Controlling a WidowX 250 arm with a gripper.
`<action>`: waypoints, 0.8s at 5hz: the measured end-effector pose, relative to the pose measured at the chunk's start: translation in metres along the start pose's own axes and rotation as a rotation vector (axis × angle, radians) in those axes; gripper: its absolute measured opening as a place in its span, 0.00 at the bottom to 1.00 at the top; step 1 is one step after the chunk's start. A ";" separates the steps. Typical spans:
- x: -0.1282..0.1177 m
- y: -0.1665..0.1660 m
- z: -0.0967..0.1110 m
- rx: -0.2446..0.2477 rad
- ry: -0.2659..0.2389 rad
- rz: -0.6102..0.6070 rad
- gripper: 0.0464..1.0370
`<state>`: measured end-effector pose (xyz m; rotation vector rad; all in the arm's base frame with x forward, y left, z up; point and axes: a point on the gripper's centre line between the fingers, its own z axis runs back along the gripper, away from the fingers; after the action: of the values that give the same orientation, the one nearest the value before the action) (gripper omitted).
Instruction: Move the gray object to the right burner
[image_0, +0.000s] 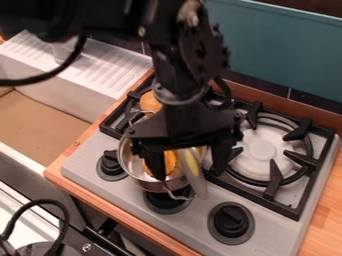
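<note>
The gripper (188, 172) is lowered at the gray pot (153, 186). The pot is set on the left side of the stove (84, 161), near the front knobs, and something orange (170, 163) can be seen in it.

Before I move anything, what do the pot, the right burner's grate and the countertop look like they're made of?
The pot looks like shiny metal, likely stainless steel: silvery with bright reflections. The grate is dull black with thick bars, perhaps cast iron or coated steel. The countertop seems wood or wood-look laminate, warm orange-brown with grain-like streaks.
</note>
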<state>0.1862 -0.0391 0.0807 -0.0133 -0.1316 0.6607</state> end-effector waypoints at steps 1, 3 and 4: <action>-0.006 0.000 -0.003 0.033 -0.006 0.018 0.96; -0.008 -0.001 -0.010 0.077 -0.043 0.029 0.92; -0.007 -0.003 -0.012 0.078 -0.059 0.041 0.65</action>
<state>0.1840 -0.0452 0.0684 0.0790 -0.1621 0.7069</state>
